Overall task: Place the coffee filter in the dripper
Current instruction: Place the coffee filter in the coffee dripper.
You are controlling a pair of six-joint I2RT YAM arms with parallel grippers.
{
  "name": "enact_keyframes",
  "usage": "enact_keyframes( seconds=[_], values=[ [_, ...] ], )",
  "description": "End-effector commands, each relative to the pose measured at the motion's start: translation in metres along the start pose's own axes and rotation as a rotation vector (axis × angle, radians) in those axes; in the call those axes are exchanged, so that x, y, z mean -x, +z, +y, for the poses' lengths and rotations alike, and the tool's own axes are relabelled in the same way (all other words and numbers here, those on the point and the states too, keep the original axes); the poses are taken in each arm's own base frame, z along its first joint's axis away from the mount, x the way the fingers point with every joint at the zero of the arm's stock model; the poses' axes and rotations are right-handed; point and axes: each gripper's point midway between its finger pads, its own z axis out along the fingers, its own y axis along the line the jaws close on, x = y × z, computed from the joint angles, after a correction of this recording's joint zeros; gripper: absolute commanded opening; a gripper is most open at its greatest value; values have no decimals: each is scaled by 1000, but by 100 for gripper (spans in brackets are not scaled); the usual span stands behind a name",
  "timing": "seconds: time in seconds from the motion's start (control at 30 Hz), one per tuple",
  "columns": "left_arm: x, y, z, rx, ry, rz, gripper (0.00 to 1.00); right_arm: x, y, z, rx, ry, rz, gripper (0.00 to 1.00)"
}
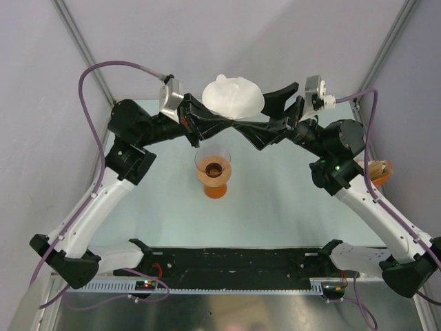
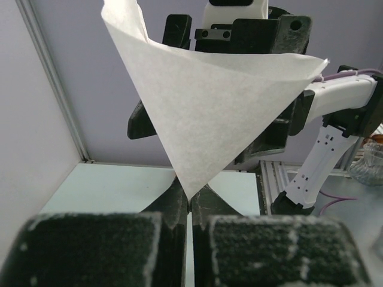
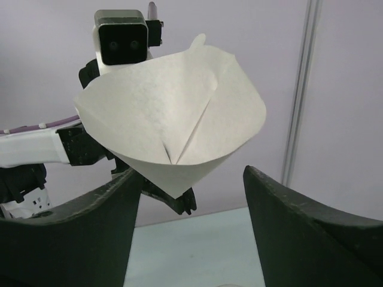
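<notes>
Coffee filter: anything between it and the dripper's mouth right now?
No loose object. The dripper shows an open, uncovered mouth in the top view. But the left gripper pinches the coffee filter by its tip from below, so its own fingers sit under the cone, and the open right gripper flanks it.

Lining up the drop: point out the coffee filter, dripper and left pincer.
coffee filter (image 2: pixel 209 107), left wrist view, cone's middle.
dripper (image 1: pixel 213 169), top view, funnel's centre.
left pincer (image 2: pixel 190 206), left wrist view, between fingertips pinching filter's tip.

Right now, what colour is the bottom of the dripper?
The dripper's base is orange, best seen in the top view.
</notes>
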Motion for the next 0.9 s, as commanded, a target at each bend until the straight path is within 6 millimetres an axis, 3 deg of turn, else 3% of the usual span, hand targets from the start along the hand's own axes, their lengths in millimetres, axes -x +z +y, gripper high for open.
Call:
enact_keyframes(
  seconds=[0.0, 0.3, 0.5, 0.53, 0.7, 0.87],
  values=[
    [6, 3, 4, 6, -44, -35, 0, 13, 8, -1, -2, 10, -63, 69],
    [3, 6, 9, 25, -104, -52, 0, 10, 6, -11, -9, 38, -60, 21],
    [-4, 4, 11, 37, -138, -44, 0, 20, 2, -17, -21, 36, -85, 2],
    [-4, 4, 13, 46, -145, -47, 3, 20, 1, -18, -24, 36, -83, 1],
    [3, -2, 19, 81, -146, -63, 44, 20, -4, -21, -20, 32, -65, 0],
    [16, -7, 17, 91, -108, -85, 56, 15, -8, -19, 12, 36, -32, 0]
  ],
)
